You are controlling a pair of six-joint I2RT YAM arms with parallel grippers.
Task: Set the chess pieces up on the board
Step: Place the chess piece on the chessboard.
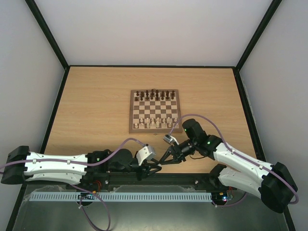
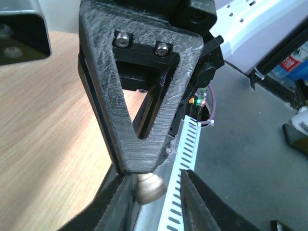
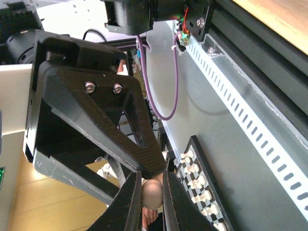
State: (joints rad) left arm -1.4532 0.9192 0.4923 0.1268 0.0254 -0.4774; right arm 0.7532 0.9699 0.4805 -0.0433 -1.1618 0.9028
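One chess piece (image 3: 153, 193), nearside of the board (image 1: 155, 111).
Right gripper (image 3: 152, 211) pinches it, left gripper (image 2: 159, 192) gapes; rounded head may slip.

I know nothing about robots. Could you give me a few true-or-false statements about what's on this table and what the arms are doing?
1. Dark pieces stand along the far side of the board. True.
2. The board's near rows are bare. False: pale pieces stand there.
3. The right gripper has its jaws shut on a pale piece. True.
4. The two arms meet above the board. False: the left gripper meets the right one off the board, near the table front edge.
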